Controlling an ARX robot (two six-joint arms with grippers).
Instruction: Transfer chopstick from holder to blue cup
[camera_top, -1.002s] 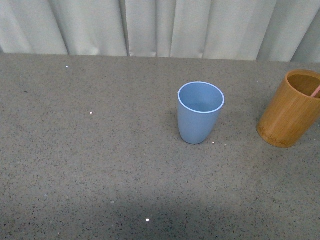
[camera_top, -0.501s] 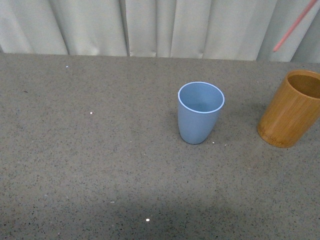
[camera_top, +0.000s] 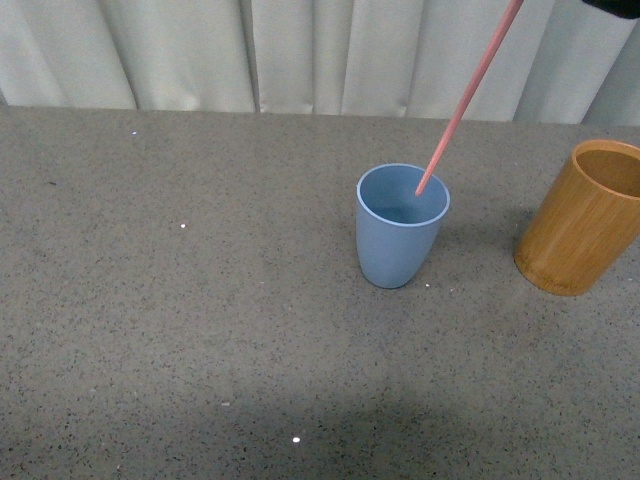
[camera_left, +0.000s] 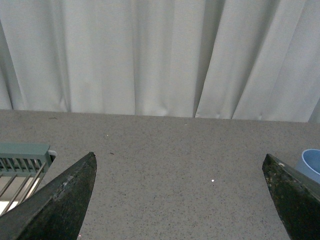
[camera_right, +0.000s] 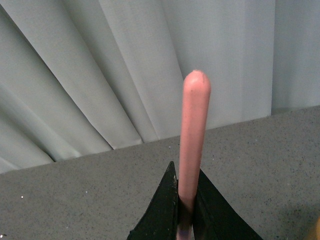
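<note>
Swung over from the holder, the chopstick now slants from the clenched right jaws at two o'clock, tip inside the blue cup; left jaws gape, released.

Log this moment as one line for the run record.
phase: placing | right end effector: shut on chopstick | chopstick tip: at blue cup mouth | holder: no chopstick showing | left end effector: open

No text, label, brand, number or sign can be read anywhere.
</note>
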